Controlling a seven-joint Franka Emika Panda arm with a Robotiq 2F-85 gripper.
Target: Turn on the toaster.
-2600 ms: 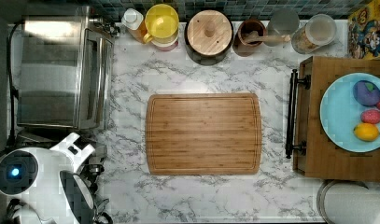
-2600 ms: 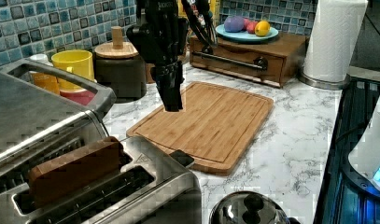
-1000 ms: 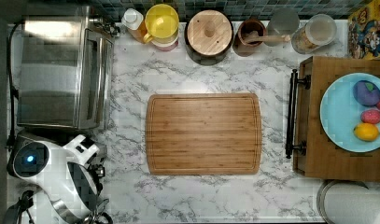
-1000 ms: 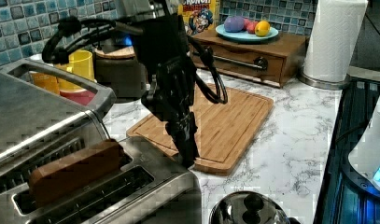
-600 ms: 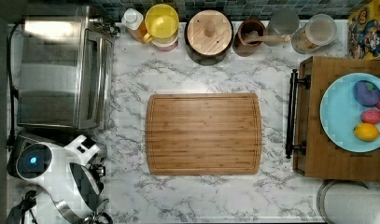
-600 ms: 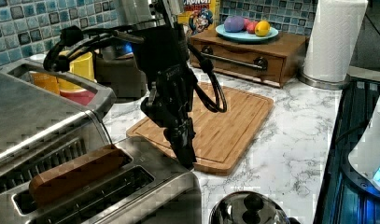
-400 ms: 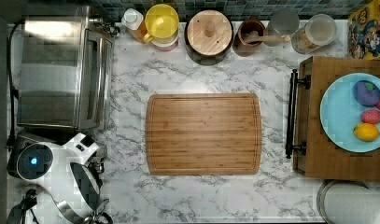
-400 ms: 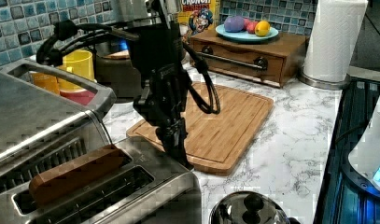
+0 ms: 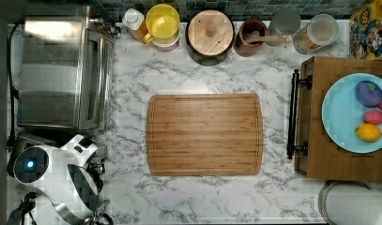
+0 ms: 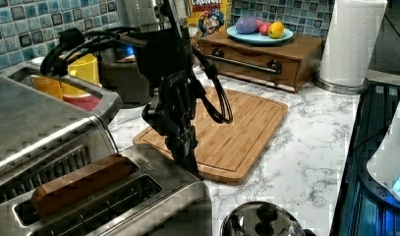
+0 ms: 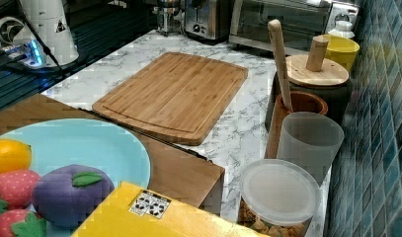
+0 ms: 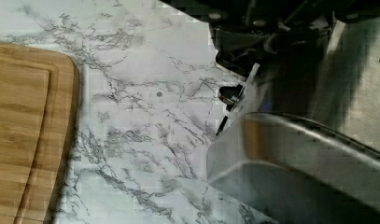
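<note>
The toaster (image 10: 138, 201) is a brushed-steel box at the left view's bottom left, with brown bread (image 10: 79, 182) sitting low in its long slot. My gripper (image 10: 189, 164) points straight down against the toaster's end nearest the cutting board, level with its top edge. The lever is hidden behind it. In the top view my white arm (image 9: 52, 173) covers the toaster at the lower left. The right view shows the toaster (image 11: 206, 19) far off beside the toaster oven. The wrist view shows a rounded steel edge (image 12: 295, 158) close under the camera, above the marble counter.
A large toaster oven (image 9: 62, 70) stands right behind the toaster. A shiny kettle (image 10: 261, 221) sits just in front of it. The bamboo cutting board (image 9: 205, 133) lies mid-counter. Jars line the back wall, and a wooden box (image 9: 315, 154) bears a fruit plate. A paper towel roll (image 10: 352, 42) stands beyond it.
My gripper went down along the toaster's end. The bread has sunk lower in the slot.
</note>
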